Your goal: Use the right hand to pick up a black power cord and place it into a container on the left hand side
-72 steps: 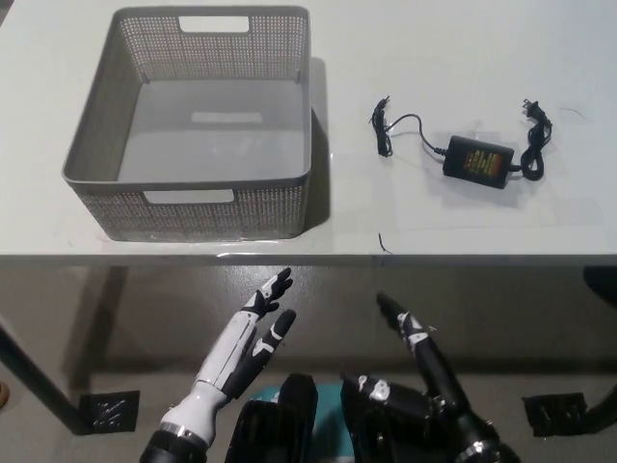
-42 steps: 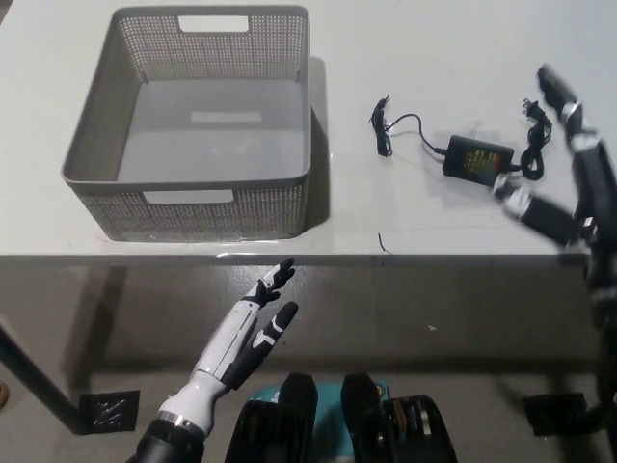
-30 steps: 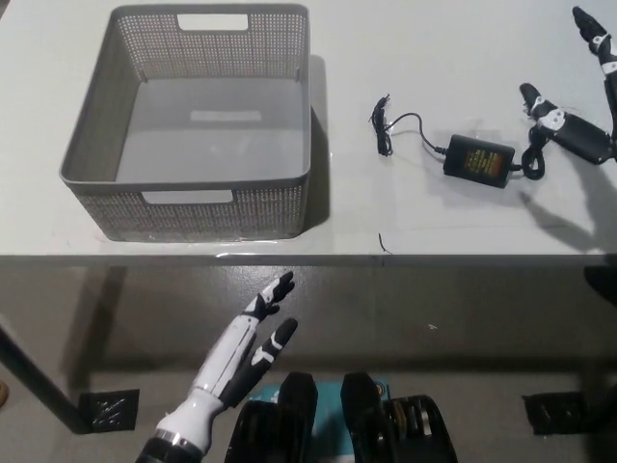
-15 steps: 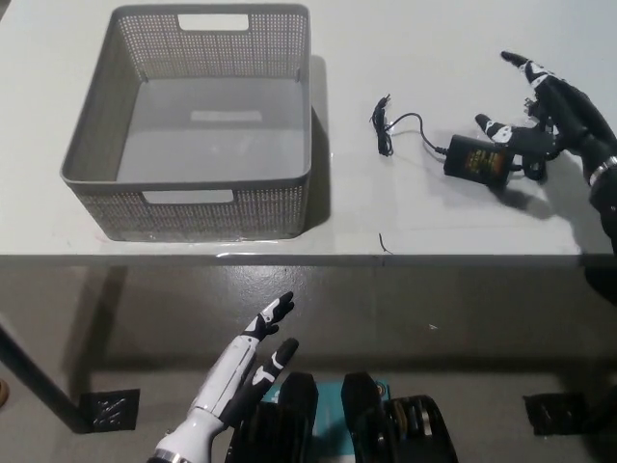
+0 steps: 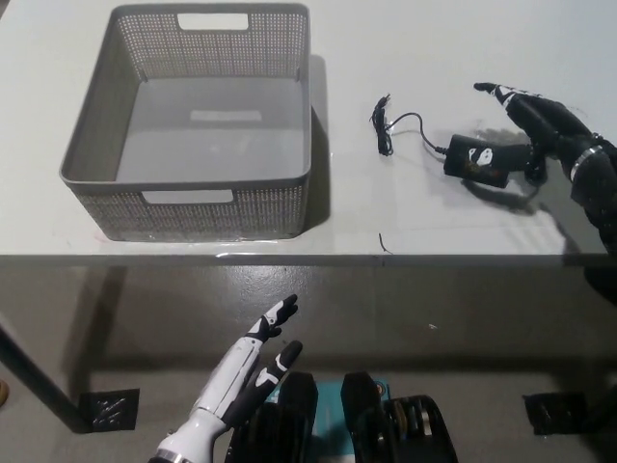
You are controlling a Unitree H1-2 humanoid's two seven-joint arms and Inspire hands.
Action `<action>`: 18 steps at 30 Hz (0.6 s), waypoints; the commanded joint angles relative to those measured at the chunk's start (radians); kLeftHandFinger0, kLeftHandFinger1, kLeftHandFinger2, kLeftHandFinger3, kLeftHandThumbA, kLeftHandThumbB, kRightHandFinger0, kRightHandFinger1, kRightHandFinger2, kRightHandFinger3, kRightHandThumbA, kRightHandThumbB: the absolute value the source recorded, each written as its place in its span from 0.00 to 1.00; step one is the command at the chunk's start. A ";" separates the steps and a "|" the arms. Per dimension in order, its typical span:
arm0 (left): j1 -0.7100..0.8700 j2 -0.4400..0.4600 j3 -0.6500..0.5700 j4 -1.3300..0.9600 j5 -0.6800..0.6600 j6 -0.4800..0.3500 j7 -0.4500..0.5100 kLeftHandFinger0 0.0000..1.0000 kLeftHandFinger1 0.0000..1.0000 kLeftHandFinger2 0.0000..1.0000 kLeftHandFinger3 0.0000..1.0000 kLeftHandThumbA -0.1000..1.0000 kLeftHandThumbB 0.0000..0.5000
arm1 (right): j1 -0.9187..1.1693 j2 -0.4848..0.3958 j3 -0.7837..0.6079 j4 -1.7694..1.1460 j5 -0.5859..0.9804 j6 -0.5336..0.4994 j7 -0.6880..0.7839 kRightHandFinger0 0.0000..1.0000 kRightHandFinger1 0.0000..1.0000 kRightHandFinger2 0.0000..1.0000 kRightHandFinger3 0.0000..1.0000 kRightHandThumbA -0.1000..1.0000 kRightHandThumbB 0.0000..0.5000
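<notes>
Head view: a white table (image 5: pixel 463 231) filled the upper part of the picture, its front edge running across the middle. A grey perforated basket (image 5: pixel 125 207) stood at the table's left end, close to the front edge, with nothing visible inside it. The black power cord (image 5: pixel 424 140) lay well apart from the basket, toward the table's right end. Its thin lead curled toward the basket side, and its black adapter brick (image 5: pixel 472 162) lay to the right of that lead. The black right hand (image 5: pixel 535 130) reached in from the right edge of the picture, over the table's right end. Its fingers were spread, one stretched out beyond the brick's far side and another lying over the brick's top. It had not closed on the brick, and the plug end of the cord was hidden beneath the hand. The white left hand (image 5: pixel 246 371) rested below the table's front edge at the lower left, over the floor, fingers apart and holding nothing.
</notes>
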 commanded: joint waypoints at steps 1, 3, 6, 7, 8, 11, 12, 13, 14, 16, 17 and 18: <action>-0.013 0.008 0.002 -0.038 0.001 0.009 -0.016 1.00 1.00 1.00 1.00 1.00 0.14 | -0.098 -0.033 0.013 0.021 -0.034 -0.002 0.046 1.00 1.00 1.00 1.00 0.75 1.00; -0.012 0.006 0.003 -0.035 -0.001 0.004 -0.015 1.00 1.00 1.00 1.00 1.00 0.14 | -0.111 -0.035 0.024 0.035 -0.038 0.001 0.073 1.00 1.00 1.00 1.00 0.76 1.00; -0.018 0.009 0.001 -0.043 0.010 0.015 -0.019 1.00 1.00 1.00 1.00 1.00 0.13 | -0.133 -0.035 0.030 0.080 -0.036 -0.009 0.094 1.00 1.00 1.00 1.00 0.76 1.00; -0.019 0.009 0.000 -0.043 0.013 0.015 -0.019 1.00 1.00 1.00 1.00 1.00 0.13 | -0.135 -0.036 0.031 0.085 -0.034 -0.009 0.100 1.00 1.00 1.00 1.00 0.76 1.00; -0.020 0.009 0.000 -0.043 0.012 0.018 -0.021 1.00 1.00 1.00 1.00 1.00 0.14 | -0.139 -0.035 0.028 0.093 -0.027 -0.002 0.114 1.00 1.00 1.00 1.00 0.74 1.00; -0.020 0.007 0.002 -0.044 0.004 0.024 -0.025 1.00 1.00 1.00 1.00 1.00 0.14 | -0.152 -0.029 0.032 0.121 -0.026 -0.001 0.133 1.00 1.00 1.00 1.00 0.71 1.00; -0.020 0.006 0.002 -0.045 0.006 0.025 -0.025 1.00 1.00 1.00 1.00 1.00 0.15 | -0.154 -0.027 0.035 0.124 -0.028 0.002 0.138 1.00 1.00 1.00 1.00 0.71 1.00; -0.022 0.006 0.003 -0.043 0.004 0.022 -0.026 1.00 1.00 1.00 1.00 1.00 0.15 | -0.159 -0.026 0.039 0.132 -0.034 -0.001 0.138 1.00 1.00 1.00 1.00 0.72 1.00; -0.024 0.006 0.005 -0.040 0.001 0.017 -0.026 1.00 1.00 1.00 1.00 1.00 0.14 | -0.160 -0.028 0.042 0.126 -0.037 0.003 0.143 1.00 1.00 1.00 1.00 0.72 1.00; -0.028 0.006 0.006 -0.038 -0.006 0.015 -0.029 1.00 1.00 1.00 1.00 0.99 0.16 | -0.168 -0.028 0.049 0.136 -0.040 -0.002 0.151 1.00 1.00 1.00 1.00 0.74 1.00; -0.028 0.006 0.007 -0.038 -0.007 0.015 -0.029 1.00 1.00 1.00 1.00 0.99 0.16 | -0.169 -0.028 0.050 0.138 -0.040 -0.002 0.152 1.00 1.00 1.00 1.00 0.74 1.00; -0.030 0.006 0.007 -0.038 -0.007 0.015 -0.030 1.00 1.00 1.00 1.00 0.99 0.15 | -0.173 -0.027 0.051 0.142 -0.040 0.002 0.155 1.00 1.00 1.00 1.00 0.74 1.00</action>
